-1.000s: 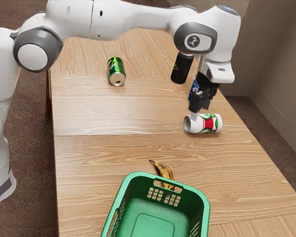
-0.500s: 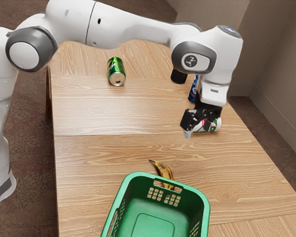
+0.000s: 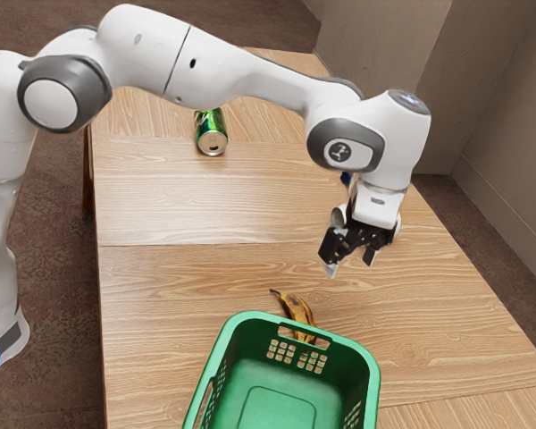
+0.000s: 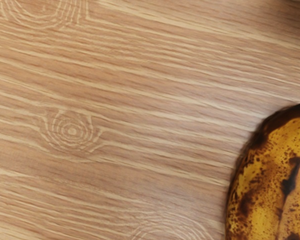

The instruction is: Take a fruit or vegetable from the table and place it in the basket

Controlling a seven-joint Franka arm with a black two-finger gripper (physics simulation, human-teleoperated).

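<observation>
Gripper [image 3: 350,264]: fingers apart, nothing between them, low over the desk [image 3: 161,295] and near the banana [image 3: 297,308], though well short of straddling it.

Arm [image 3: 250,76]: a second ago it had the hand above the red-and-white can; now the hand has swung away from there, toward the banana and basket side.

Banana: where it was, on the wood just beyond the basket's slotted end wall, partly seen through the handle opening; whether skin touches plastic I can't tell. Up close its yellow skin is heavily speckled brown.

Green basket [image 3: 372,366]: unmoved, upright, nothing in it that I can make out.

Can by the hand [image 3: 337,218]: mostly hidden behind the gripper, apparently left lying on its side.

Green can [image 3: 211,134]: on its side, well apart from the work, no part of this job.

Meaning for the task: the shift reads as the approach to the fruit; grasp and drop both remain to be done.

Next move: probably carry on over to the banana, line the fingers up across its narrow width, then descend.

Risk: the rim stands close, so a finger could catch it or nudge the basket; the curved fruit might also roll or pivot if pinched near one end.
</observation>
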